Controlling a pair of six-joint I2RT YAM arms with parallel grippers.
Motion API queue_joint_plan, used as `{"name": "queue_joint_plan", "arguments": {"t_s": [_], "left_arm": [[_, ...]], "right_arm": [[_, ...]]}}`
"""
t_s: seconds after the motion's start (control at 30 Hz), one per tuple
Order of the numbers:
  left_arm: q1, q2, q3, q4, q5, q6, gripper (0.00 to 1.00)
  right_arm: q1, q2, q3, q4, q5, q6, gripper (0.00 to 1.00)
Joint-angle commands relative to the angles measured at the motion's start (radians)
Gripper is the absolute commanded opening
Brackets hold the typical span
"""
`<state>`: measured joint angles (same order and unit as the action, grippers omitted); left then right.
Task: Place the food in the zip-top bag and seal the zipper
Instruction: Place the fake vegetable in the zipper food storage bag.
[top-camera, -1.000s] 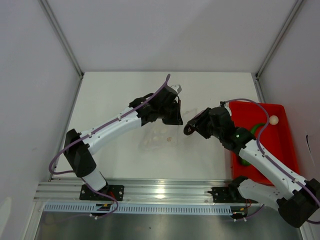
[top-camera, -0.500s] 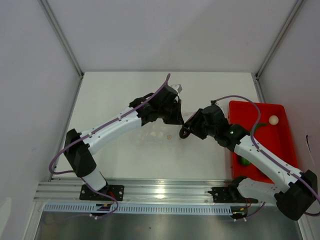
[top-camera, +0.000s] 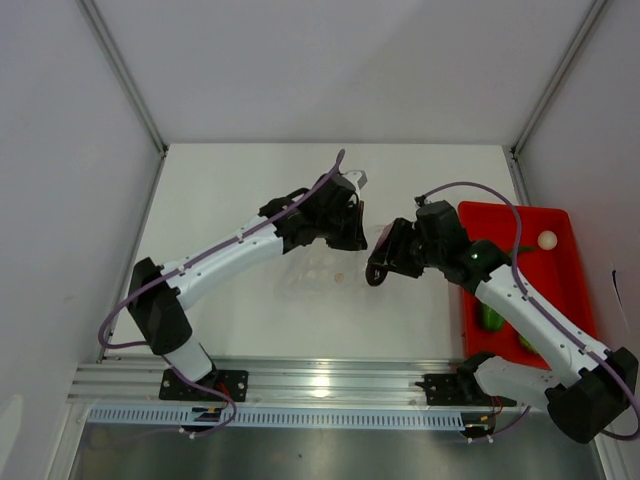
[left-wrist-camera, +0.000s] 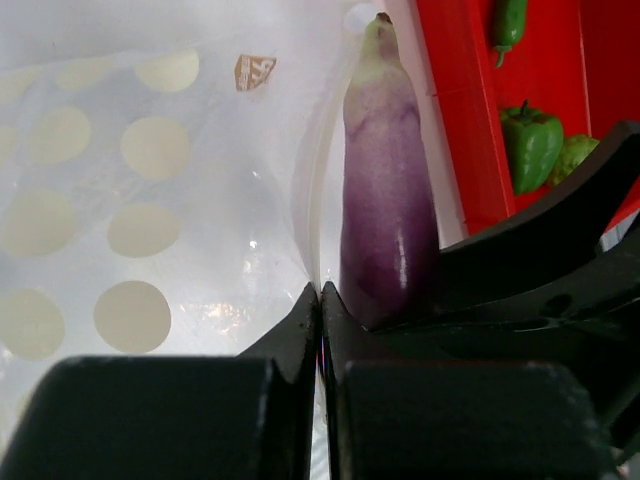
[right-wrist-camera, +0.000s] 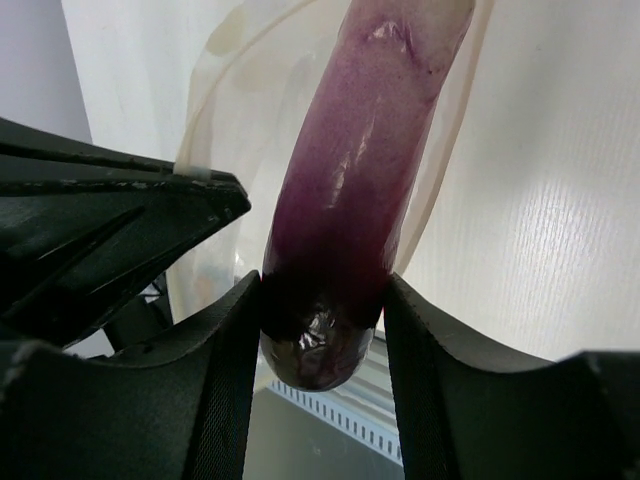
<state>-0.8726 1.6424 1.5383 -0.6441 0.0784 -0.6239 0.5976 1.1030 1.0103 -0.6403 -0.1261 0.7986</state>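
Observation:
My left gripper is shut on the mouth edge of the clear zip-top bag, which hangs over the table with pale dots showing through it. My right gripper is shut on the butt end of the purple long piece. Its tip points into the bag's open mouth, right beside my left fingers. The purple piece also shows in the left wrist view. The whitish ball, bright green piece and darker green long piece lie in the red tray. The zipper is hard to make out.
The red tray stands at the right, under and behind my right arm. White walls and metal frame posts close in the table at the back and sides. A metal rail runs along the near edge.
My right gripper has moved a little towards the near edge with the purple piece, turning its tip towards the bag's mouth. My left gripper has kept hold of the bag's edge, nearly still.

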Motion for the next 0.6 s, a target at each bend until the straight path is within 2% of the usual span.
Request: {"name": "queue_joint_plan", "arguments": {"t_s": [0.0, 0.27, 0.57], "left_arm": [[-0.005, -0.047, -0.04, 0.072, 0.001, 0.062, 0.01], [-0.023, -0.085, -0.11, 0.143, -0.029, 0.105, 0.01], [-0.023, -0.049, -0.052, 0.089, -0.103, 0.116, 0.01]], "right_arm": [[-0.057, -0.022, 0.017, -0.027, -0.177, -0.078, 0.21], [-0.107, -0.029, -0.027, 0.008, -0.372, -0.069, 0.21], [-0.09, -0.083, -0.039, -0.027, -0.418, -0.062, 0.21]]}}
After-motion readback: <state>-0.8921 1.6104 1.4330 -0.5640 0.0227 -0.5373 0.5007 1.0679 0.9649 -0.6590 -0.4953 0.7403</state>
